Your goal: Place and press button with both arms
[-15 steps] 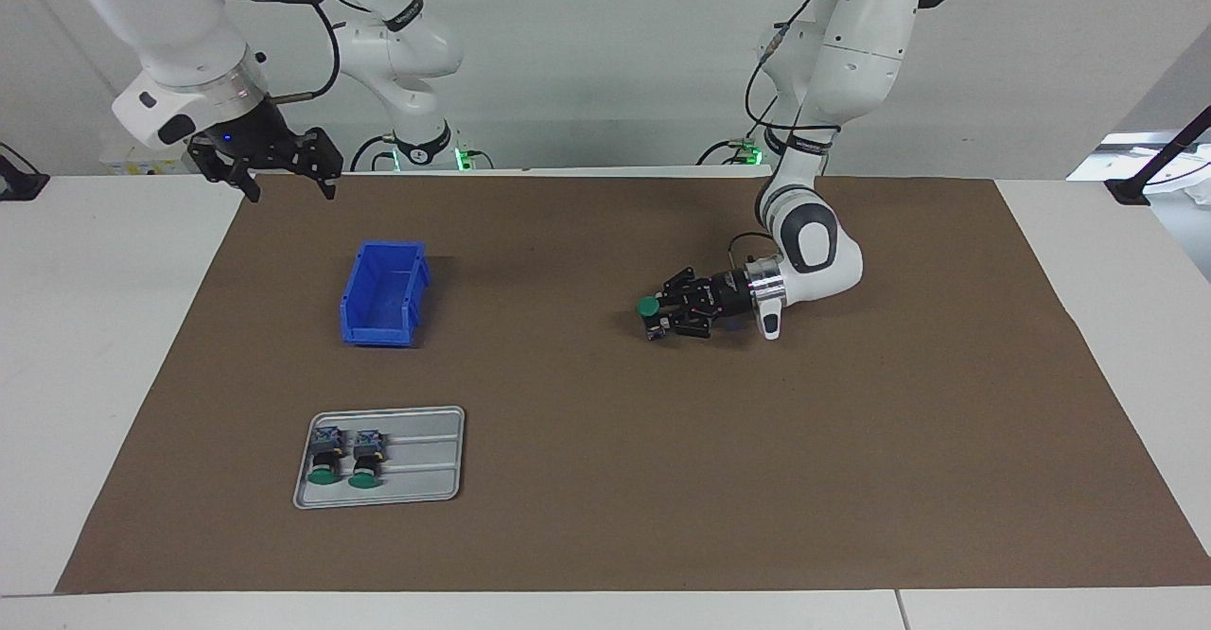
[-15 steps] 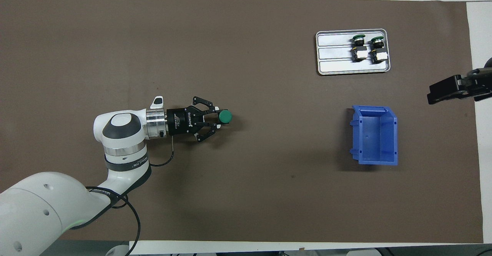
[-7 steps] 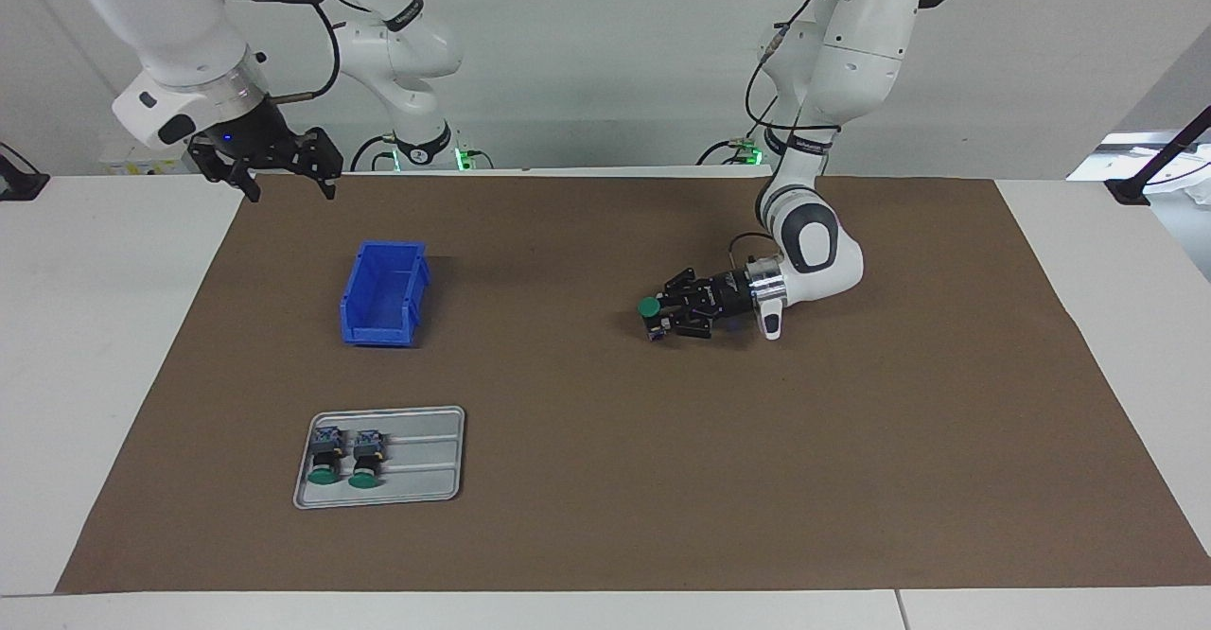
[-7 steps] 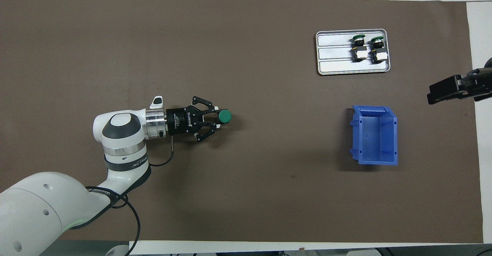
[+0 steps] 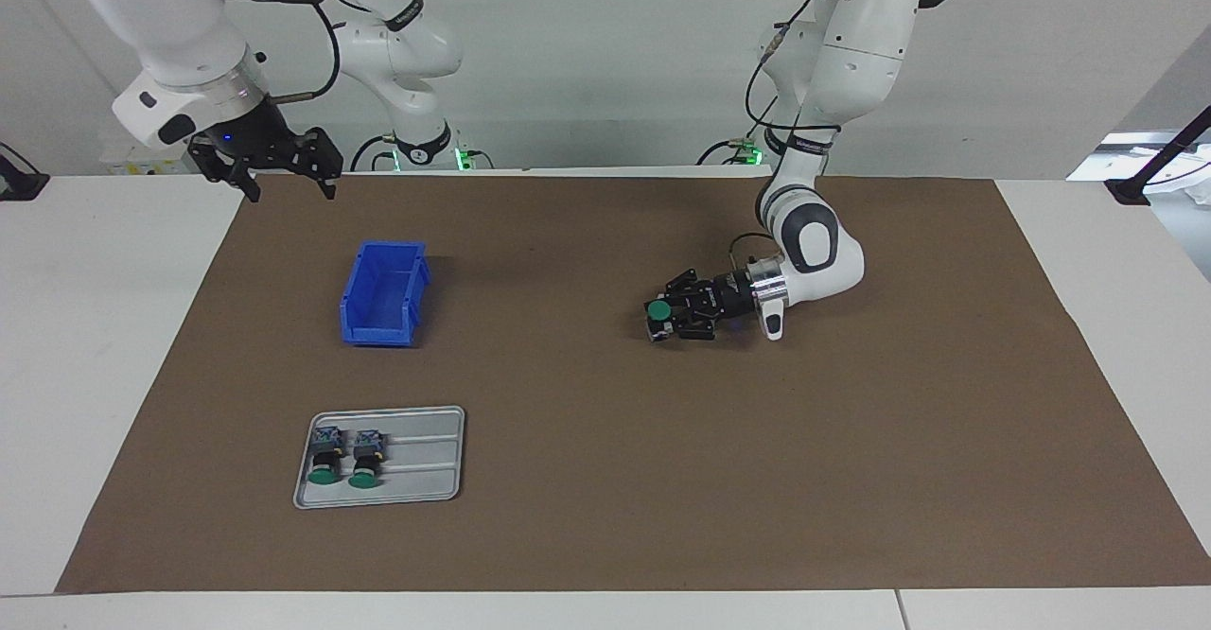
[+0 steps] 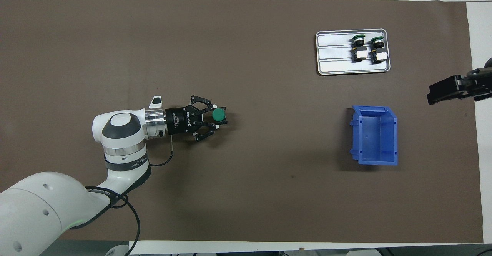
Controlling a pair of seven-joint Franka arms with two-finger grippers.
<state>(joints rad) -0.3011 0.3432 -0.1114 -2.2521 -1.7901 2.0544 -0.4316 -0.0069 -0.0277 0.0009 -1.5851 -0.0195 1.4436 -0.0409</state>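
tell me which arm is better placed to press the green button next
Probably the left. The left pincer is low at the button standing on the mat, while the right pincer is empty and open, raised near the blue bin.

One camera sits high across the bench (image 5: 605, 516), facing the robots, whose bases fill the top of its frame. The other hangs above the robots' end, looking steeply down and forward. Both take in the whole brown mat (image 6: 246, 190), half a turn apart.
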